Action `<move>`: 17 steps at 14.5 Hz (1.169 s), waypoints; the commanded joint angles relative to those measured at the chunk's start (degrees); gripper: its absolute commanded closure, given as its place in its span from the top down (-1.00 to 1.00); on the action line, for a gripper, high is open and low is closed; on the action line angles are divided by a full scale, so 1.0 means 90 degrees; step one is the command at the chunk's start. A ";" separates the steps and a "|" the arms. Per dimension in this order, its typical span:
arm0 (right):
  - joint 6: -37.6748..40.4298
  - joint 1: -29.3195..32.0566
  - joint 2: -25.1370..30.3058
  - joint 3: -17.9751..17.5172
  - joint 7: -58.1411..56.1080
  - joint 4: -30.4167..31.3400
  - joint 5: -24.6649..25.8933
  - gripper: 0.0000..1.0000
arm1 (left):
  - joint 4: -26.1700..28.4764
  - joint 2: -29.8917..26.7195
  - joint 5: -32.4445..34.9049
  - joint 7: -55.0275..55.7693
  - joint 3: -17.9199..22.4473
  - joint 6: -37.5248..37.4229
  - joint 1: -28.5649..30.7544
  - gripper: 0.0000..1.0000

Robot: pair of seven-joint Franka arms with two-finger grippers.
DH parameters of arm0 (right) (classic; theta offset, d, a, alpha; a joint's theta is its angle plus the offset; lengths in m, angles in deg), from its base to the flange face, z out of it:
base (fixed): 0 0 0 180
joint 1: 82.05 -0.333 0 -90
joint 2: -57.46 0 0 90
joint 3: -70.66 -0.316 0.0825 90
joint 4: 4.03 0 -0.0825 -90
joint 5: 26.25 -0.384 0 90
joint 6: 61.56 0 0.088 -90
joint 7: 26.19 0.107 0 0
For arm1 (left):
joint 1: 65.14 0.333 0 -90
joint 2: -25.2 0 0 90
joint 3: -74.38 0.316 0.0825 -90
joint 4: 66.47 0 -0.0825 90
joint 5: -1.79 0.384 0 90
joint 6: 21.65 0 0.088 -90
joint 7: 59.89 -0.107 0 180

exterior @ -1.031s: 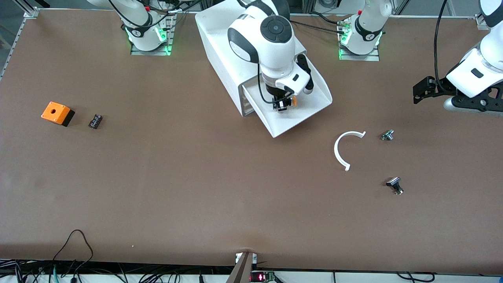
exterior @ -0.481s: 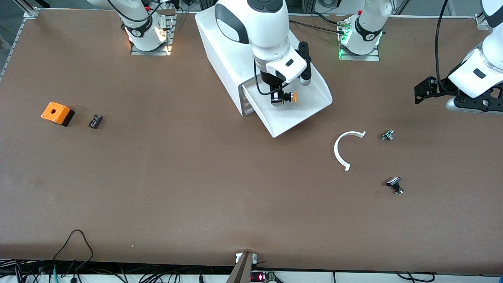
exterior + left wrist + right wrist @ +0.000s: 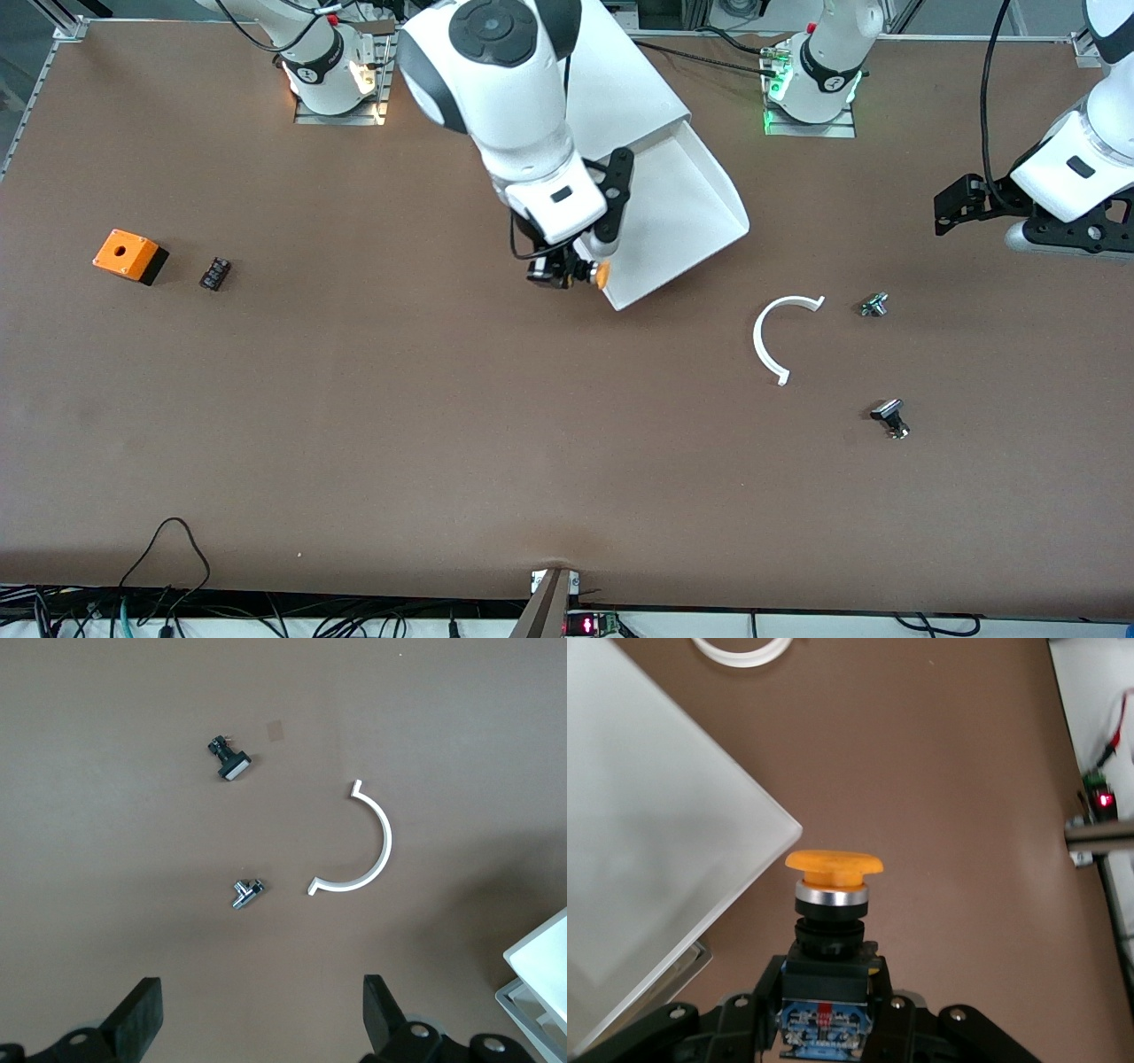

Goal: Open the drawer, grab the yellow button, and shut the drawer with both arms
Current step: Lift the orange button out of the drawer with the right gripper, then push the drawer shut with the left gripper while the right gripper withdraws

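The uppermost drawer stands pulled out of the white cabinet, and its tray shows empty. My right gripper is shut on the button, orange cap on a black body, and holds it in the air over the table, just off the drawer's front corner. In the right wrist view the button sits between the fingers of my right gripper, with the drawer beside it. My left gripper waits open and empty over the table at the left arm's end; its jaws stand wide apart in the left wrist view.
A white C-shaped ring, a small silver part and a small black part lie toward the left arm's end. An orange box with a hole and a small black part lie toward the right arm's end.
My right gripper has lifted the button out of the drawer and carried it past the drawer's front corner, toward the right arm's end. The left arm has barely moved.
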State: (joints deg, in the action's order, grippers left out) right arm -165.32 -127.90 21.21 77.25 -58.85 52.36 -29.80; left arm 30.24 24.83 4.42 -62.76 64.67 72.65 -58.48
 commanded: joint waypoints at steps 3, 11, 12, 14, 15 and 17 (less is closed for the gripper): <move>0.0044 -0.0073 0.0296 0.0000 0.0768 0.0628 0.0111 -0.26 | -0.0071 0.0410 0.0088 -0.0140 -0.0034 0.0060 -0.0087 0.99; 0.0025 0.0366 0.0912 0.0010 0.0787 0.1566 0.0180 -0.25 | 0.0239 0.0978 -0.0662 0.1455 -0.0064 0.0577 -0.0496 0.98; 0.0015 0.0454 0.0970 0.0010 0.0806 0.1693 0.0180 -0.25 | 0.0386 0.0978 -0.0818 0.2129 -0.0064 0.0635 -0.0661 0.98; 0.0005 0.0659 0.1117 0.0000 0.0816 0.1898 0.0180 -0.25 | 0.0805 0.0978 -0.0888 0.3108 -0.0403 0.1150 -0.0829 0.98; 0.0034 0.0747 0.1185 0.0000 0.0816 0.1967 0.0180 -0.25 | 0.1020 0.0978 -0.0888 0.3499 -0.0609 0.1472 -0.0829 0.98; 0.0025 0.0855 0.1380 0.0000 0.0816 0.2259 0.0180 -0.25 | 0.1362 0.1046 -0.0888 0.4309 -0.0980 0.2127 -0.0839 0.99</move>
State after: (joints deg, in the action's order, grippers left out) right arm -165.02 -121.08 29.62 77.96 -52.59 67.68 -28.95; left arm 39.01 34.49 -2.89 -30.06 58.20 86.94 -66.29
